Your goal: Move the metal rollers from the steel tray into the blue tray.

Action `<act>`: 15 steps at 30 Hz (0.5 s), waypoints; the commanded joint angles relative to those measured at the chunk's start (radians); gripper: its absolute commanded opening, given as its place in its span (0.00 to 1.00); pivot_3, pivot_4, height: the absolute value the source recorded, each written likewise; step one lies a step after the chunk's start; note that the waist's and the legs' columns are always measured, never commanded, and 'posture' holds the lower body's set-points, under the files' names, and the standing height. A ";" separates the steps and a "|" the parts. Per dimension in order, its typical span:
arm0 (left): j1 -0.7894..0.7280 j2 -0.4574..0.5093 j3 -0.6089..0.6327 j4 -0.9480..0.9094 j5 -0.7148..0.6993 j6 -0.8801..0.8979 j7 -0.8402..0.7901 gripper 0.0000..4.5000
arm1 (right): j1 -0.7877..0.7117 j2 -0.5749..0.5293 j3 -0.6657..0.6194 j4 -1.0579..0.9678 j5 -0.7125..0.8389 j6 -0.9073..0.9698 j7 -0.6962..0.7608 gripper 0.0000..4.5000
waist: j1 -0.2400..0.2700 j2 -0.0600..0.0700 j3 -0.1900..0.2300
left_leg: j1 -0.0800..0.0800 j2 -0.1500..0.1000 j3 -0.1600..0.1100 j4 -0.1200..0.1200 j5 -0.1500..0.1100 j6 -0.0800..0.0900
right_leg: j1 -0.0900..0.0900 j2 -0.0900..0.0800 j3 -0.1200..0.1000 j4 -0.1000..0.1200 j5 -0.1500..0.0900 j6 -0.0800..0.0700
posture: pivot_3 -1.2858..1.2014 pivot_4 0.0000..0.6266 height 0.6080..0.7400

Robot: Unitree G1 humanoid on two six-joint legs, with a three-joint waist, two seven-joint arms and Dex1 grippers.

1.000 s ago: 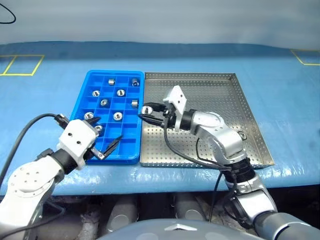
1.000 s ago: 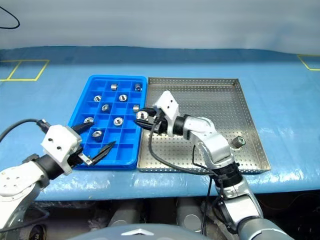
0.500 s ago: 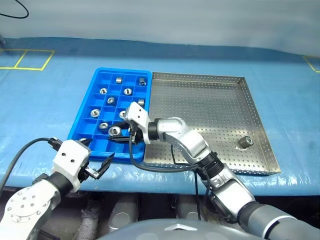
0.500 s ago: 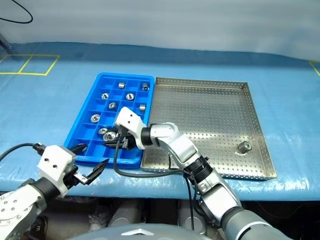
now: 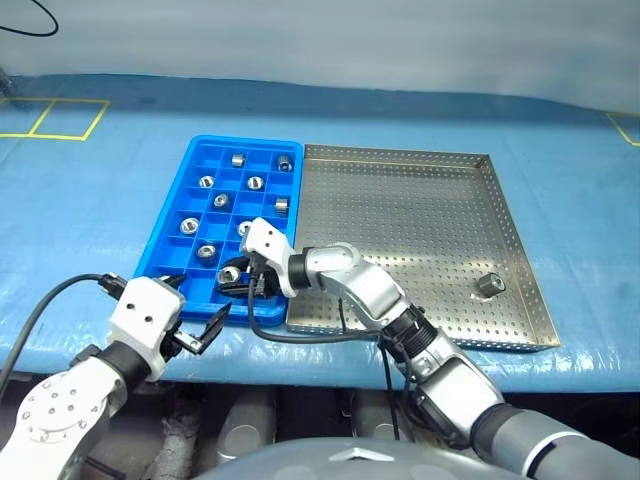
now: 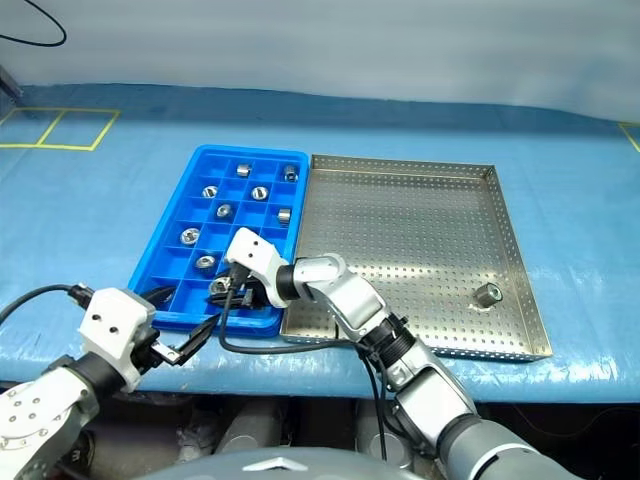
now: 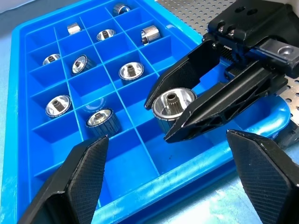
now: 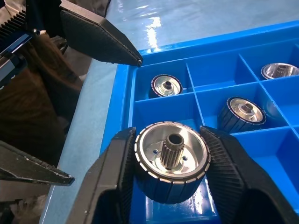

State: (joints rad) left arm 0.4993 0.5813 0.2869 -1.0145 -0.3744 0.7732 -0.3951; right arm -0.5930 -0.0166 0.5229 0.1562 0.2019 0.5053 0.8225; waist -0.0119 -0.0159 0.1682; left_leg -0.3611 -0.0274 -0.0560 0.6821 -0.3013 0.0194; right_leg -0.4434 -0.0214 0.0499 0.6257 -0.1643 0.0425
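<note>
The blue tray point(image 5: 245, 140) lies left of the steel tray point(image 5: 420, 220), and several metal rollers point(image 5: 238, 160) sit in its compartments. One roller point(image 5: 489, 284) rests near the steel tray's right rim. My right gripper point(image 5: 228, 278) reaches across to the blue tray's front row. It is shut on another roller point(image 8: 170, 161), held just above a front compartment with its hole facing up. My left gripper point(image 5: 196, 303) stands open at the blue tray's front left corner, with nothing between its fingers point(image 7: 84, 163); it points at the held roller point(image 7: 174, 106).
Both trays lie on a table covered in blue sheeting. Yellow tape squares point(image 5: 50, 118) mark the far left and a corner point(image 5: 625, 128) the far right. My right forearm crosses the steel tray's front left corner. A black cable hangs from it.
The head camera has shifted. My right gripper carried the roller from the steel tray's left edge over to the blue tray's front row and lower. My left gripper sank slightly toward the table's front edge.
</note>
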 commanded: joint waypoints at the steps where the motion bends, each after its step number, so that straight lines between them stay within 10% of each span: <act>1: -0.015 0.003 -0.005 -0.029 -0.005 0.002 0.001 0.98 | -0.008 0.020 -0.036 -0.024 0.008 -0.020 -0.011 0.75 | 0.000 0.000 0.000 | 0.000 0.000 0.000 0.000 0.000 0.000 | 0.000 0.000 0.000 0.000 0.000 0.000 | 0.56 0.24 1.00; 15: -0.465 -0.049 -0.276 0.190 0.009 -0.040 -0.025 0.98 | 0.136 -0.191 -0.304 -0.338 -0.039 0.025 -0.232 0.82 | 0.002 0.000 0.000 | -0.001 -0.004 -0.005 0.001 0.001 -0.002 | 0.004 -0.003 -0.005 0.000 0.002 -0.003 | 0.51 0.24 1.00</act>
State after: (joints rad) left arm 0.0765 0.5419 0.0452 -0.8519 -0.3711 0.7657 -0.4073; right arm -0.4701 -0.1854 0.2771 -0.1034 0.1729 0.5147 0.6239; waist -0.0095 -0.0160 0.1678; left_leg -0.3618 -0.0317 -0.0614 0.6833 -0.3004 0.0178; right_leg -0.4396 -0.0250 0.0449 0.6254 -0.1614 0.0389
